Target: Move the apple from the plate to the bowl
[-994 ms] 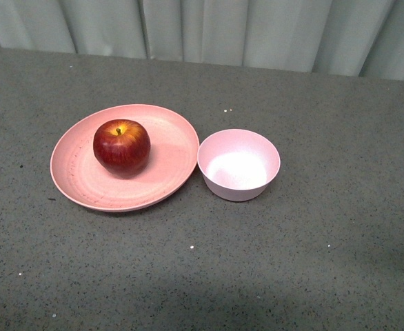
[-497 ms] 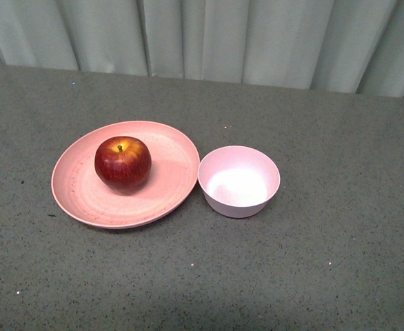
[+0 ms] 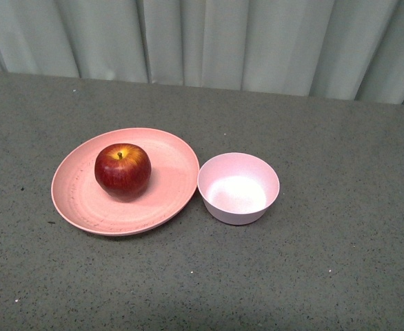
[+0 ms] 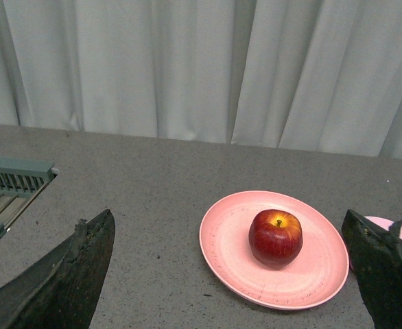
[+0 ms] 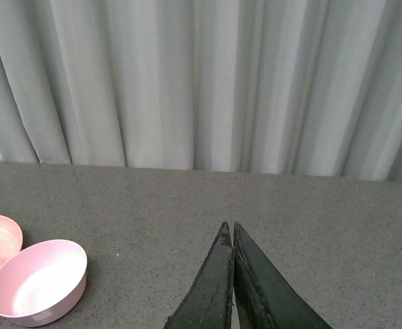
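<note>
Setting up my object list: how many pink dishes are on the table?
2: the plate, on the left, holding the apple, and the empty bowl right beside it. Nothing seems hidden.

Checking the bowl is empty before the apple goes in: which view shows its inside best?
The front view: it looks down into the bowl, whose whitish inside is empty. The right wrist view sees it at a flatter angle. The left wrist view shows only a sliver of rim.

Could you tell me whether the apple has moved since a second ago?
No. The apple sits on the same spot of the plate; everything, the bowl included, slid down the front view together.
</note>
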